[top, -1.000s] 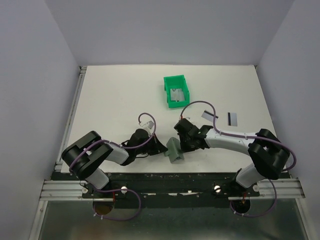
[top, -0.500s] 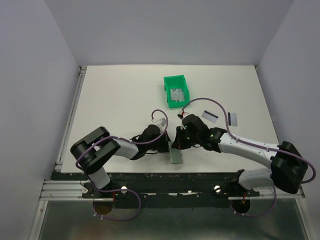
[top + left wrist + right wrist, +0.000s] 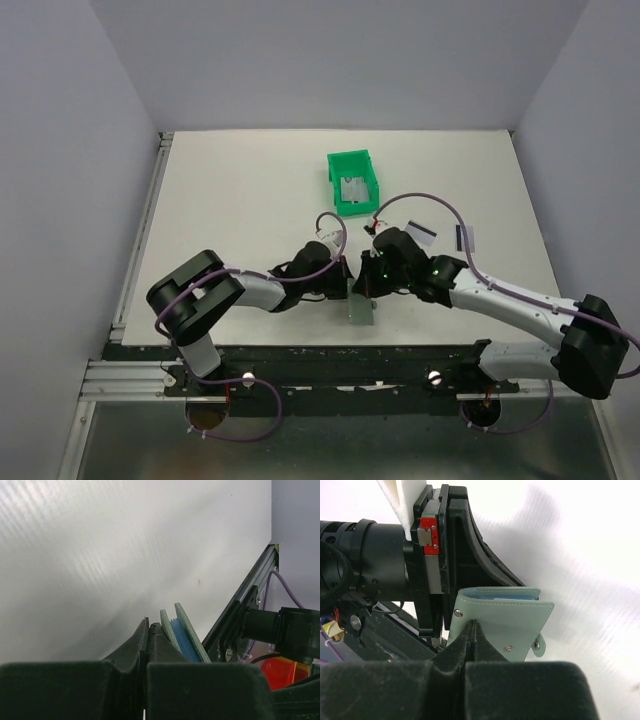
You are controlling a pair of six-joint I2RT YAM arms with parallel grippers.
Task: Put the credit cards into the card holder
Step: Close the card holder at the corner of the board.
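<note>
Both arms reach in toward the middle of the table (image 3: 230, 210), near its front edge, and meet over the card holder (image 3: 360, 310), which is held up off the surface between them. The right end effector (image 3: 472, 624) has its jaws pressed tight on the lower edge of the holder's front flap, with the snap tab hanging off to one side. The holder is slightly open, and blue pockets show between its grey-green leaves. The left end effector (image 3: 148, 626) is also closed down narrow and sits right against the holder's outer leaf; whether it actually pinches a leaf I cannot tell. Further back on the right, two credit cards lie flat on the table, one (image 3: 421, 232) near the other (image 3: 466, 237). A third card (image 3: 352, 188) rests inside the green bin (image 3: 335, 170), well apart from the holder
</note>
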